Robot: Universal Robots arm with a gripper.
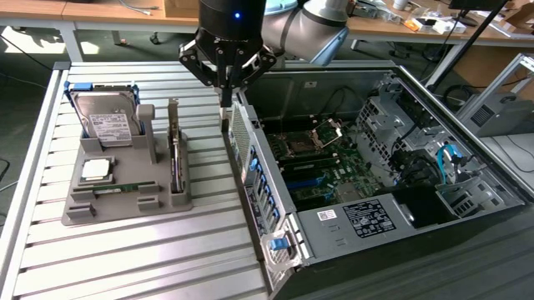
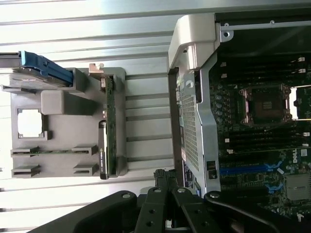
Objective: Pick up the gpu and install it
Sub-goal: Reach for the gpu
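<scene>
Hovering hand [image 1: 225, 100]: fingers pressed together, clamped on nothing, pointing straight down over the upper edge of the perforated rear wall of the case [image 1: 334, 240]; touching that edge or just clear of it, cannot tell.
Hand in the wrist view [image 2: 166, 174]: dark fingers closed tip to tip, right beside the same perforated wall.
Gpu [image 1: 175, 156]: not gripped; standing on its long edge in a slot of the holder [image 1: 125, 209], lower than the hand and toward the exterior view's left of it, near but apart, with bare slats between.
Holder: grey, lying flat on the bench [image 1: 125, 262], on the gpu's side of the hand.
Hard drive [image 1: 109, 122]: silver with a white label and a blue bracket, propped upright in the holder, farther from the hand than the gpu.
Processor chip [image 1: 96, 169]: square, lying flat in a recess of the holder, beyond the gpu from the hand.
Memory stick [image 1: 125, 186]: slim and green, lying in the holder, also beyond the gpu.
Case: open, lying on its side, under the hand and stretching toward the exterior view's right of it.
Motherboard [image 1: 334, 169]: exposed inside the case, below the hand, on the side away from the gpu.
Socket [image 1: 304, 145]: on the motherboard, frame lifted open.
Bench: slatted metal, carrying holder and case.
</scene>
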